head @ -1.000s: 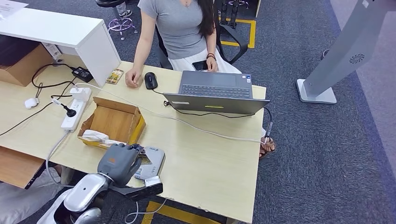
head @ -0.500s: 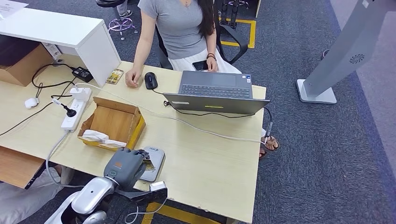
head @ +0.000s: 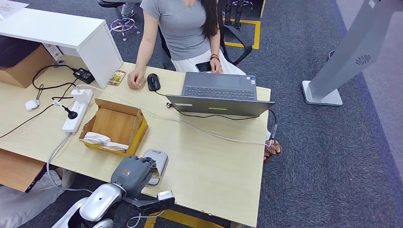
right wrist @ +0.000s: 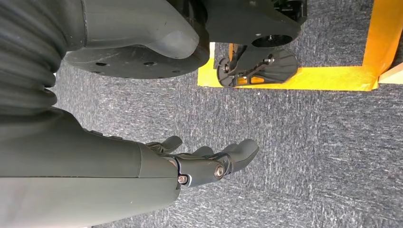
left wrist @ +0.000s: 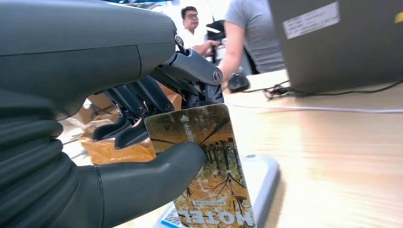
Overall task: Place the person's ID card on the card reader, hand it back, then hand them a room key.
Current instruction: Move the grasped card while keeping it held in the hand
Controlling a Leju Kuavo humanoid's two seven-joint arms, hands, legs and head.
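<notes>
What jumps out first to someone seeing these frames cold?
Probably the left hand at the desk's near edge, pinching a tree-printed card over the grey card reader. Next, the person seated across the desk behind the open laptop, one hand beside the mouse. The right hand hangs open above the carpet.

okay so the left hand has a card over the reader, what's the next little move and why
Probably lower the left hand slightly so the card lies flat on the card reader. The wrist view shows the card pinched between thumb and fingers, standing tilted above the grey reader rather than flat on it.
</notes>
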